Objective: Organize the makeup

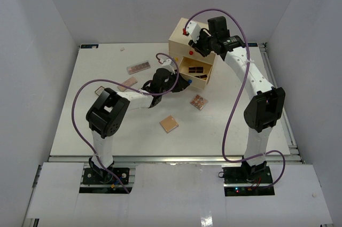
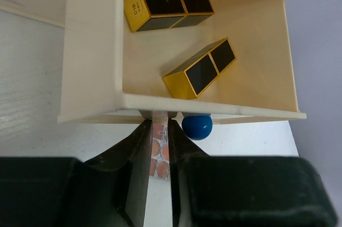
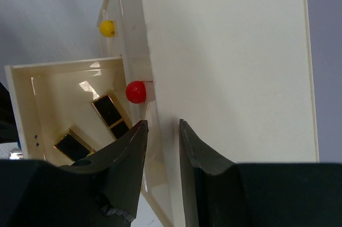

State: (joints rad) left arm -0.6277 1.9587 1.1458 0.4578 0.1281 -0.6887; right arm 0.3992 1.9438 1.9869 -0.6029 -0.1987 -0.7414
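At open drawer front, left gripper beside blue knob, likely moving the drawer; right gripper pinching chest top, apparently steadying it.

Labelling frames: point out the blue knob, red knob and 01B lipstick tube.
blue knob (image 2: pixel 197 126), left wrist view, centre of ball.
red knob (image 3: pixel 135 92), right wrist view, centre of ball.
01B lipstick tube (image 2: pixel 168 4), left wrist view, black side panel.

A white table carries a cream chest and scattered palettes.
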